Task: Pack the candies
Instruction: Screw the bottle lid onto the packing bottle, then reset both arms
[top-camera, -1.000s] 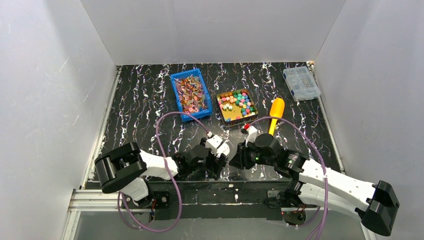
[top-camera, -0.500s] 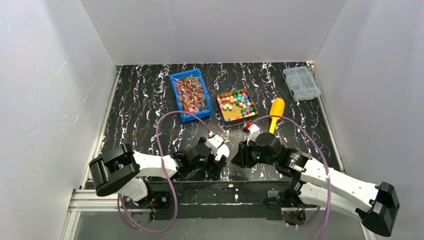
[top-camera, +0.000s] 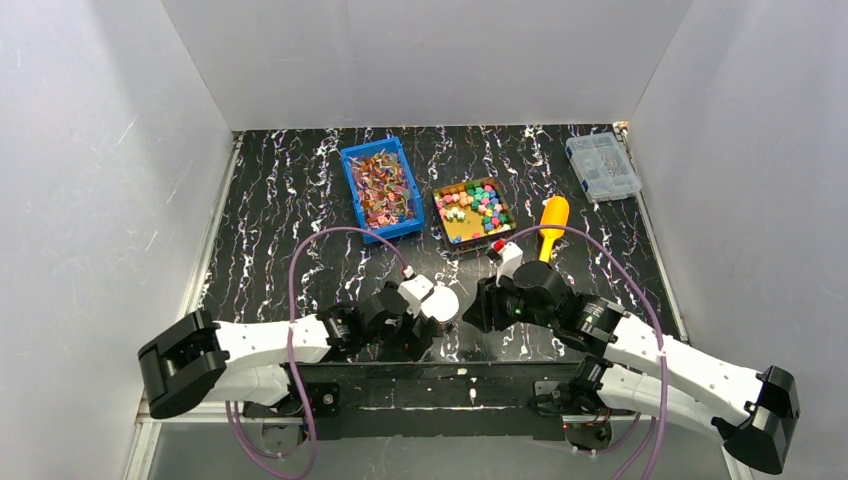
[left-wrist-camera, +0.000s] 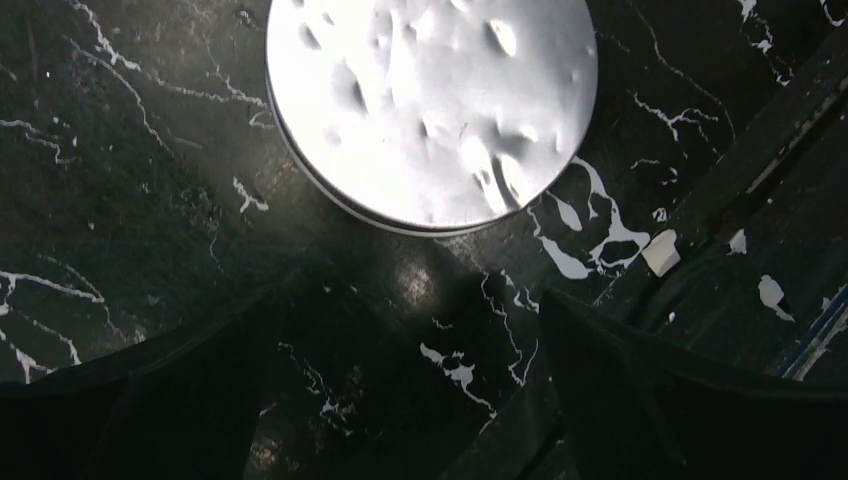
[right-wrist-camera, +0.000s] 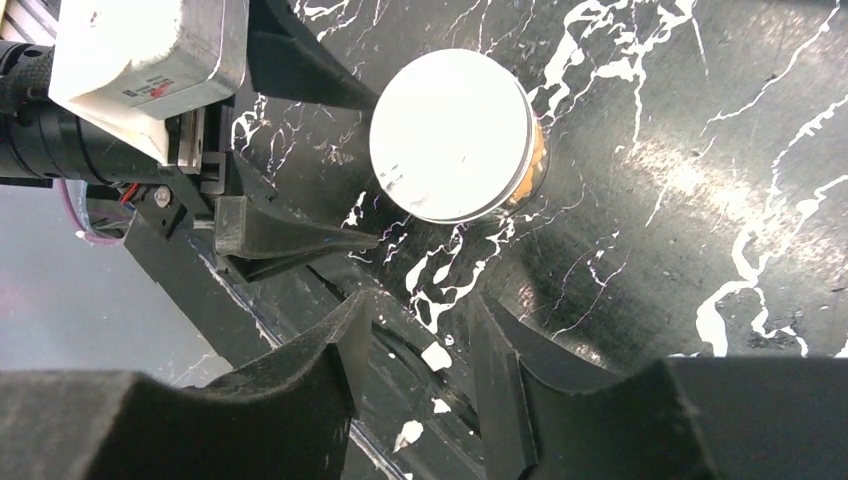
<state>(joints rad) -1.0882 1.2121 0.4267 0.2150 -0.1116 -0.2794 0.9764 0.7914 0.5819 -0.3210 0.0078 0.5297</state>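
Observation:
The candies (top-camera: 478, 205), small bright pieces, lie in a brown tray (top-camera: 447, 228) at mid-table in the top view. A jar with a flat white lid (right-wrist-camera: 450, 135) stands on the black marble table near the front edge; something amber shows under the lid's rim. The same lid (left-wrist-camera: 430, 100) fills the top of the left wrist view. My left gripper (left-wrist-camera: 412, 300) is open wide, just short of the jar, with only table between its fingers. My right gripper (right-wrist-camera: 420, 300) is open too, nothing between its fingers, the jar a little beyond them.
A blue bin (top-camera: 354, 200) of shiny foil-wrapped sweets sits left of the tray. An orange scoop (top-camera: 551, 222) lies to the tray's right, and a clear lidded box (top-camera: 602, 167) stands at the far right corner. The table's front rail (right-wrist-camera: 250, 310) runs just under both grippers.
The left arm's elbow has swung left and down, drawing its gripper slightly back from the jar. The right gripper has edged a little away from the front edge.

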